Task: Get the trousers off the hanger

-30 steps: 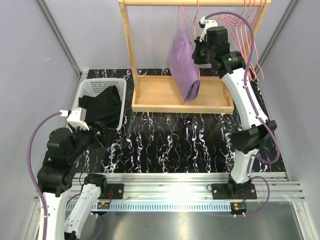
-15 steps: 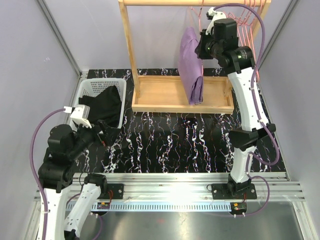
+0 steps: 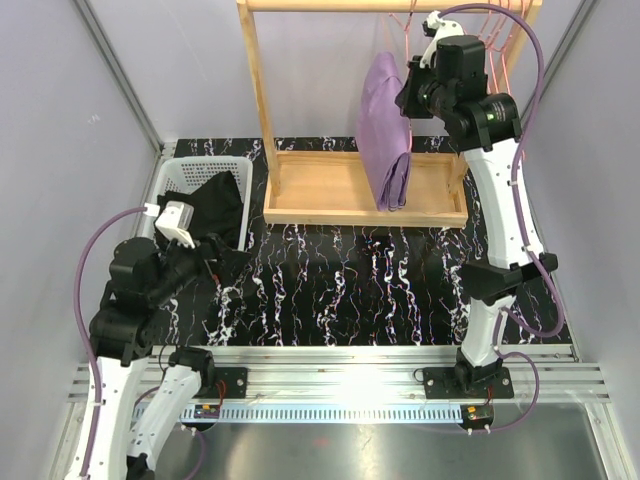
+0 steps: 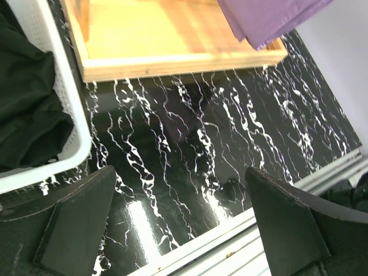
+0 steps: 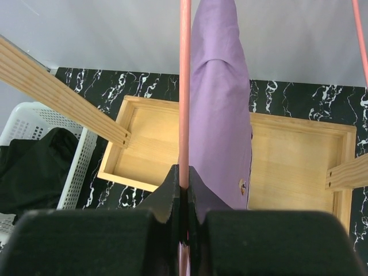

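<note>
The lilac-purple trousers (image 3: 385, 120) hang folded over a pink hanger (image 5: 184, 86) under the wooden rack's top bar (image 3: 390, 5); they also show in the right wrist view (image 5: 221, 115) and at the top of the left wrist view (image 4: 264, 20). My right gripper (image 3: 412, 88) is raised beside them and is shut on the pink hanger's thin rod (image 5: 184, 175). The black trousers (image 3: 208, 208) lie in the white basket (image 3: 170, 180). My left gripper (image 3: 225, 262) (image 4: 178, 224) is open and empty, well above the table near the basket.
The wooden rack has a tray base (image 3: 300, 195) and an upright post (image 3: 255, 90). Several empty pink hangers (image 3: 490, 40) hang at the rack's right end. The black marbled table (image 3: 350, 280) lies in front. A metal rail (image 3: 380, 360) runs along the near edge.
My right gripper has risen and moved right with the hanger, and the purple trousers now hang straighter. My left gripper has swung slightly right, toward the table's middle.
</note>
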You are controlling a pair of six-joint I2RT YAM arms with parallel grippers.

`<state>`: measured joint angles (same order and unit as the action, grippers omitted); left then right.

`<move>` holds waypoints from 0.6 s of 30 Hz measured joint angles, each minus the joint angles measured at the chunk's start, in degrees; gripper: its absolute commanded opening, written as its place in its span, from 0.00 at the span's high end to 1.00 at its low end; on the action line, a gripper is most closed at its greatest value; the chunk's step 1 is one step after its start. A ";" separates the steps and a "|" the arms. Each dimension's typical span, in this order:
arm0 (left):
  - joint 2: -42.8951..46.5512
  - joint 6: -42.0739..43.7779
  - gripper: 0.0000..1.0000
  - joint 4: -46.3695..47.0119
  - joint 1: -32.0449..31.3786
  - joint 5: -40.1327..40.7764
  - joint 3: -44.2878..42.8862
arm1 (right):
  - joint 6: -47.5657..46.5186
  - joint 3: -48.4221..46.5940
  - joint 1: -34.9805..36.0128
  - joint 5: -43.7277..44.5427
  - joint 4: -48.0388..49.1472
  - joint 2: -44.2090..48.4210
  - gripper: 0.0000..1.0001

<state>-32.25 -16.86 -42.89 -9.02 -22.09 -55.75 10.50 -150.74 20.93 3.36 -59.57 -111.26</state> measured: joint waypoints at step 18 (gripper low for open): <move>-7.39 0.15 0.01 9.44 -17.44 6.25 1.86 | 2.84 3.32 0.00 -2.16 -0.31 8.37 1.00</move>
<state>-39.64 -16.71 -33.45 -26.46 -15.84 -53.89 13.34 -147.41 20.93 1.19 -59.88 -102.89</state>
